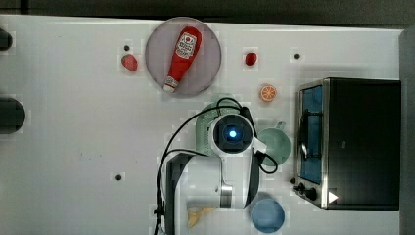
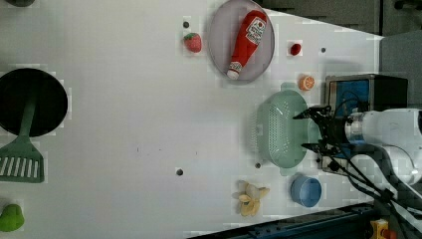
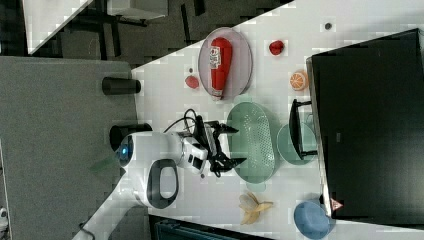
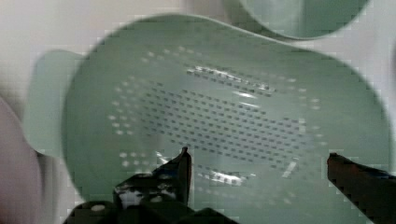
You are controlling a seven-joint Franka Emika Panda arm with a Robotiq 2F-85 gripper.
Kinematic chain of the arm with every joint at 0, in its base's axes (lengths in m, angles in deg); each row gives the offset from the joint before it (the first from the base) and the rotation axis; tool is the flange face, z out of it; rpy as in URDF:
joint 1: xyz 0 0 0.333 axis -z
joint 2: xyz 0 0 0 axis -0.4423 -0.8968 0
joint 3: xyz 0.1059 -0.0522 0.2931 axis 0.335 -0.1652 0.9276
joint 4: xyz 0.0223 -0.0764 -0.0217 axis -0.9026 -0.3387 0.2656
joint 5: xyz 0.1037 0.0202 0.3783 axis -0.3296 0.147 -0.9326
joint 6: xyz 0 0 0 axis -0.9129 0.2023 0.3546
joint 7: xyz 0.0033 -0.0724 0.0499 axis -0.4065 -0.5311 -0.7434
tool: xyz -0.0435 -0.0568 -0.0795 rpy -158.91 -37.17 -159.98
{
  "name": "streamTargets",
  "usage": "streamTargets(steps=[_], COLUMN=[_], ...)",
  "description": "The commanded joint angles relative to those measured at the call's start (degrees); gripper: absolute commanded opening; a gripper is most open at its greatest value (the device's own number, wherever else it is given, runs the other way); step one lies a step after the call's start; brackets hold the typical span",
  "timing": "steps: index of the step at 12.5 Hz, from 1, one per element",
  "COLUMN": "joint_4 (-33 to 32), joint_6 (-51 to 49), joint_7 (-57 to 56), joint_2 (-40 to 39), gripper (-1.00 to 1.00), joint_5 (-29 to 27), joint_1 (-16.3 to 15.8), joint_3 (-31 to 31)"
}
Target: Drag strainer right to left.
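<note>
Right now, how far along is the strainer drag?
Done: the arm is over the strainer, which sits beside the mug and the toaster oven. In hand: the gripper hangs open above the perforated bowl, fingers spread, gripping nothing. Left: probably lower onto the strainer, catch it, and pull it toward the top view's left, across the bare table. It looks unmoved so far.

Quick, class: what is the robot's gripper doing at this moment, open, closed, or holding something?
Gripper: open, fingers spread wide over the strainer, holding nothing.
</note>
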Motion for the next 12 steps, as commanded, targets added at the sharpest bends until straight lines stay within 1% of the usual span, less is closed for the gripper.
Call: streamTargets(steps=[1,3,5,6,9,12], joint_4=[0.32,0.29,0.28,0.24,0.24,0.45], joint_6=[6.12,10.15,15.34,16.35,16.71,16.88], joint_7=[9.56,10.14,11.21,12.58,16.26,17.29], joint_2=[-5.07,-9.27,-12.18,-13.32,-14.88,-14.95], gripper=[1.0,1.0,1.0,1.0,1.0,1.0], joint_5=[-1.91,-1.91,-1.99,-2.0,-2.11,-2.11], joint_1=[-0.81,-1.22,-1.92,-2.41,-4.31,-6.7], joint_3=[0.64,1.15,1.44,1.49,2.18,3.23])
